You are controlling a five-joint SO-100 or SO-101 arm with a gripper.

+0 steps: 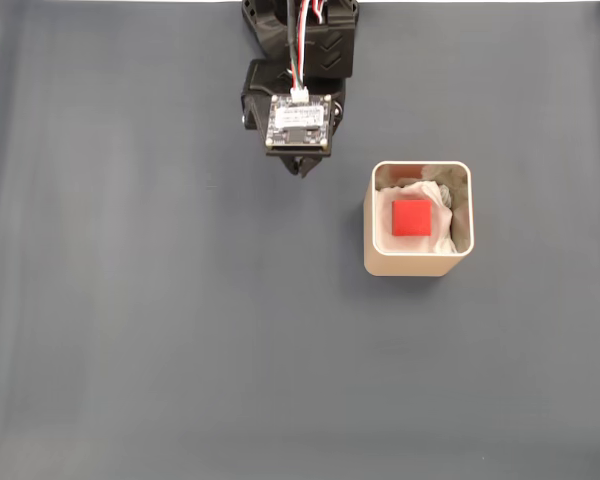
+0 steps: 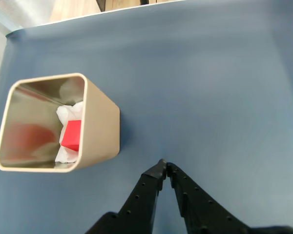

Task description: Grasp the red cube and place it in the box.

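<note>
End effector: the end effector [image 2: 164, 165] enters the wrist view from the bottom edge, its two black fingers meeting at the tips with nothing between them; in the fixed view it sits at upper centre [image 1: 301, 166], under a small circuit board [image 1: 299, 122] with coloured wires.
Why it sits so: empty and closed, off to the left of the box in the fixed view, it reads as finished with its load.
Desk: the dark blue-grey mat on the desk [image 1: 130, 300] runs bare across the left and lower parts of the fixed view; a strip of pale wood shows past its edge at the top left of the wrist view.
Box: the beige box [image 1: 417, 263] stands upright, right of centre in the fixed view, at the left of the wrist view [image 2: 100, 126].
Lining: crumpled white paper [image 1: 427, 190] cushions the inside.
Red cube: the red cube [image 1: 412, 217] lies on the paper inside the box, its corner visible behind the wall in the wrist view [image 2: 72, 135].
Task standing: placement looks done.
Obstructions: nothing stands between end effector and box.
</note>
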